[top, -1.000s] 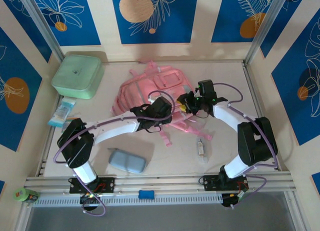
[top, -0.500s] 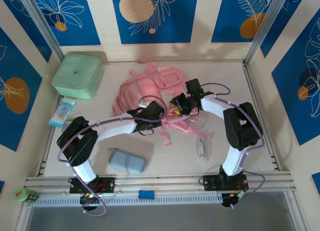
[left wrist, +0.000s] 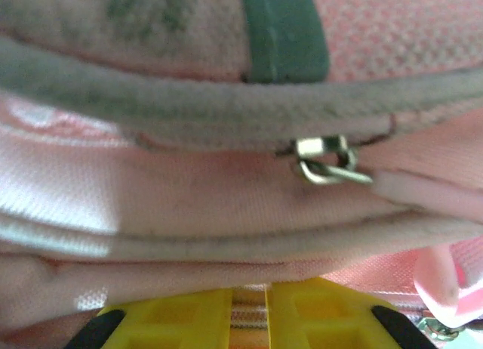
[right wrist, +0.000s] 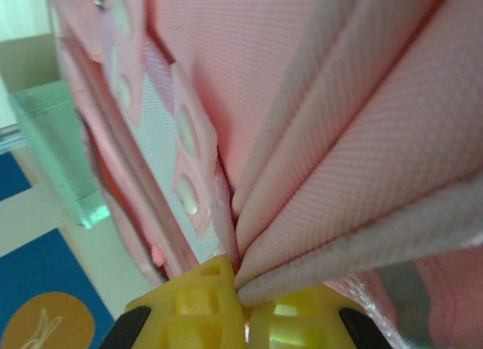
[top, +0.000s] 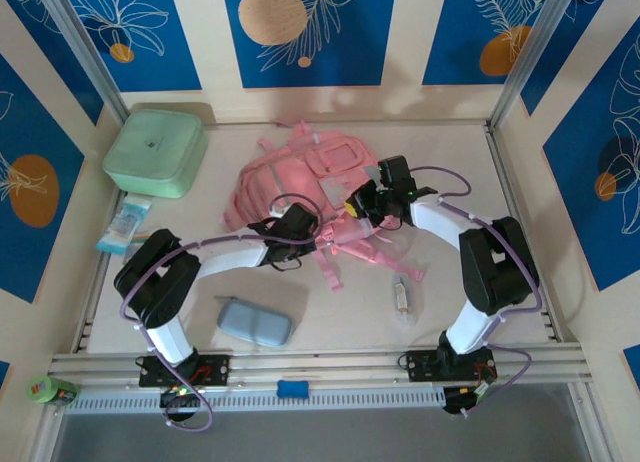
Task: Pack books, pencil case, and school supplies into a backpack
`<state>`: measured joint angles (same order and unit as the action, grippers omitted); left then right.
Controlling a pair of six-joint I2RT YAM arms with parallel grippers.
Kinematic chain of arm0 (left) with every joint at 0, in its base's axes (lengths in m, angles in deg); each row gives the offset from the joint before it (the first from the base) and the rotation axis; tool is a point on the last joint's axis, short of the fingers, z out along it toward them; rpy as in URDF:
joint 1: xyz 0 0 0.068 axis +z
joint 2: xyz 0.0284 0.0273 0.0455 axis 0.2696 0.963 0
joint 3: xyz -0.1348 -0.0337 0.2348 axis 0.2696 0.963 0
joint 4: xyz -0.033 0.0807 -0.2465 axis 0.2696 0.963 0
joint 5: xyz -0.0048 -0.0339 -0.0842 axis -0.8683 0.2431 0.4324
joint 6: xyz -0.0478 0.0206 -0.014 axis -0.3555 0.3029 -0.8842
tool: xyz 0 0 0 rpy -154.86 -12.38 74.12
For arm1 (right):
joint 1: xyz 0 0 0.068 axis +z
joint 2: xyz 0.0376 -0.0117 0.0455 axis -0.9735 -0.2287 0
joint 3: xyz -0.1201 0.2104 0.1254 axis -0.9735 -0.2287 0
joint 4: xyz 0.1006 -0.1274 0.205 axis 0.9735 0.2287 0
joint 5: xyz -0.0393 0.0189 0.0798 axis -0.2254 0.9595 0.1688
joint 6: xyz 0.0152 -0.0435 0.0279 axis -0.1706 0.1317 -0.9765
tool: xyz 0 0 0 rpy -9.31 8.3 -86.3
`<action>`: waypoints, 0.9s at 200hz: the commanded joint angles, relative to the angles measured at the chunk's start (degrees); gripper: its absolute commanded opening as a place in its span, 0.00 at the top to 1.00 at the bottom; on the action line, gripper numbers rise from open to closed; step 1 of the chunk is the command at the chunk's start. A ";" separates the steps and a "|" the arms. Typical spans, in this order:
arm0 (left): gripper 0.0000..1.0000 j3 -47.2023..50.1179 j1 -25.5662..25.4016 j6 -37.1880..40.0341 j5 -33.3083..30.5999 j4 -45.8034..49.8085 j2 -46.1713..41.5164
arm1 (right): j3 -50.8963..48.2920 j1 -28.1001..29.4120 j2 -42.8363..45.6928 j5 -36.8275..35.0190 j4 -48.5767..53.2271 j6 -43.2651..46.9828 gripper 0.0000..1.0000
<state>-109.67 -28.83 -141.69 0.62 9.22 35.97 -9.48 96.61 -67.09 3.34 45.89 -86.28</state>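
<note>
Pink backpack lying flat, both arms at its near edge. The left gripper has its yellow fingers almost together, with a thin strip of the bag's pink webbing in the gap. The zipper pull sits just beyond them, and the zipper seam runs crosswise to the fingers. The right gripper is clamped on a fold of the bag's grey-edged fabric. The pencil case lies on the backpack's near side, closer to the left arm, with its long axis roughly along that edge. The wrapped stick lies nearer the right arm.
</note>
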 commanded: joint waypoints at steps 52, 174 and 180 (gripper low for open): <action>0.59 -8.86 -3.21 9.96 -7.12 10.00 -6.87 | -4.70 0.50 8.11 1.75 -12.85 -9.37 1.00; 0.61 -25.16 -11.13 0.55 -7.97 13.14 5.76 | -4.74 -0.27 12.69 0.84 -8.59 -10.04 1.00; 0.61 -25.96 -10.99 0.05 -8.50 14.16 6.49 | -4.99 -0.38 12.81 0.89 -8.73 -10.28 1.00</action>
<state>-132.73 -39.67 -139.37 -6.38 21.06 39.73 -15.49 96.83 -58.41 1.81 40.20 -95.50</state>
